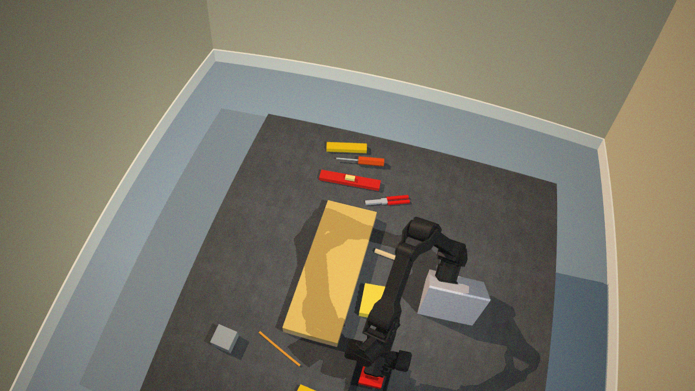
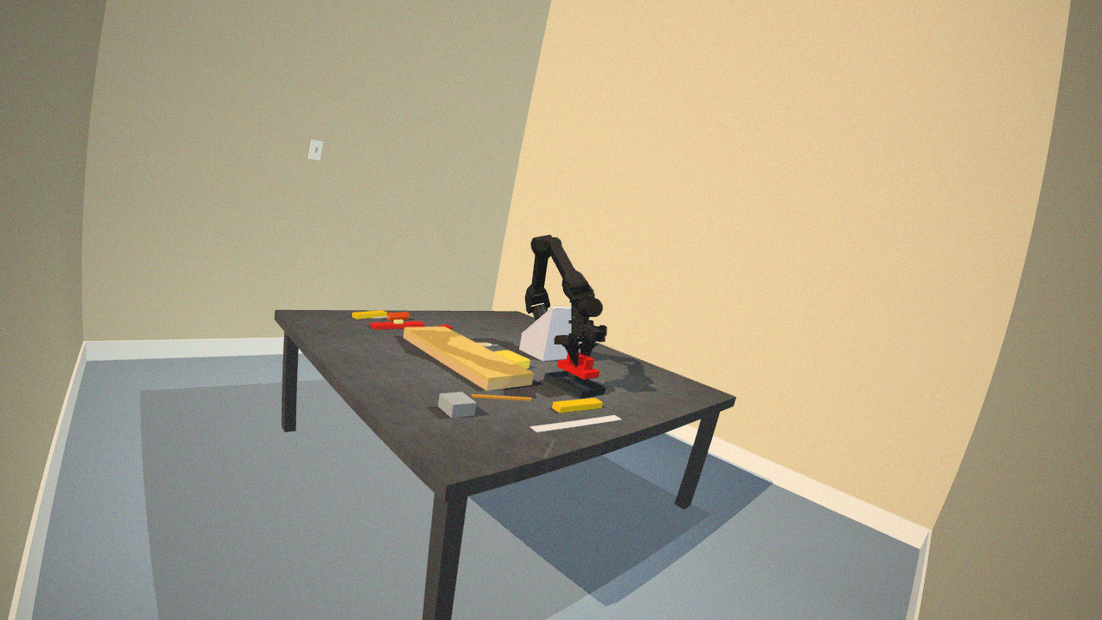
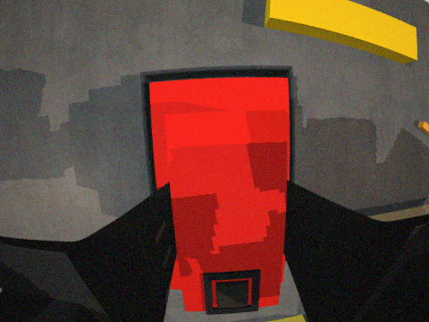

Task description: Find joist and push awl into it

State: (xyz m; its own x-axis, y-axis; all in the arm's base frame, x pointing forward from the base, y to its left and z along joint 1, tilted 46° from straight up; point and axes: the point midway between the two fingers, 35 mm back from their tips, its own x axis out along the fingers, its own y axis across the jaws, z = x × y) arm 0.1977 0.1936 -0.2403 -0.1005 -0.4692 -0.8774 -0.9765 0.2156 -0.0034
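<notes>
My gripper (image 1: pixel 373 371) (image 2: pixel 576 358) (image 3: pixel 223 183) is shut on the red stud finder (image 1: pixel 371 379) (image 2: pixel 579 369) (image 3: pixel 228 170). It holds the stud finder a little above the black tray (image 2: pixel 595 391) (image 3: pixel 216 72), roughly lined up with its walls. The stud finder's small dark square window shows at its near end in the wrist view. The tan floor panel (image 1: pixel 340 262) (image 2: pixel 462 358) (image 3: pixel 407 214) lies beside the tray. The awl (image 1: pixel 384 253) lies beside the panel, its pale handle showing and its tip hidden behind my arm.
A yellow block (image 1: pixel 370 297) (image 2: pixel 512 358) lies beside the panel. A grey block (image 1: pixel 223 337) (image 2: pixel 456 404), an orange stick (image 1: pixel 279 348) (image 2: pixel 500 397), a yellow bar (image 2: pixel 578 405) (image 3: pixel 340 27) and a white strip (image 2: pixel 575 423) lie around the tray end. Red level (image 1: pixel 349 180), screwdriver (image 1: pixel 370 161) and pliers (image 1: pixel 398 200) lie beyond the panel.
</notes>
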